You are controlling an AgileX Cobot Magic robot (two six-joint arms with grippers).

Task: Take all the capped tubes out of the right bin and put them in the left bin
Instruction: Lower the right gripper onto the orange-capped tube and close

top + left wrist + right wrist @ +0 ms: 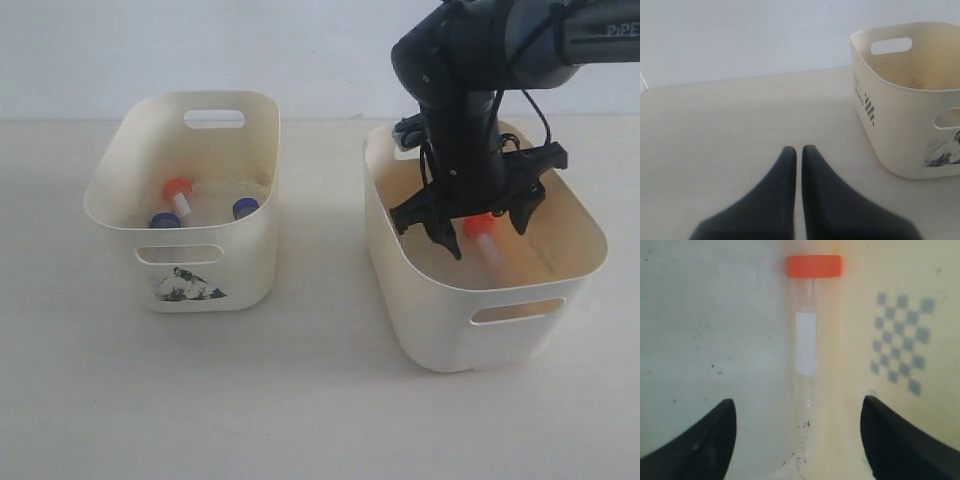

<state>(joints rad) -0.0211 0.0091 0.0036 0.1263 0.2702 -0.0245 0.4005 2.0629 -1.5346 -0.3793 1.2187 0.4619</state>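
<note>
One orange-capped tube point(486, 240) lies on the floor of the right bin point(440, 330). My right gripper point(487, 236) hangs open inside that bin, just above the tube. The right wrist view shows this tube point(806, 330) lengthwise, its clear end between the spread fingers point(705, 440) of my right gripper point(797, 440). The left bin point(250, 265), marked with a black smudge, holds an orange-capped tube point(179, 194) and two blue-capped tubes point(165, 220) point(245, 208). My left gripper point(799, 155) is shut and empty over bare table beside the left bin point(900, 130).
The two bins stand side by side on a pale table point(300, 400) with a gap between them. A grey checkered sticker point(900, 340) marks the right bin's side wall. A white wall rises behind the table.
</note>
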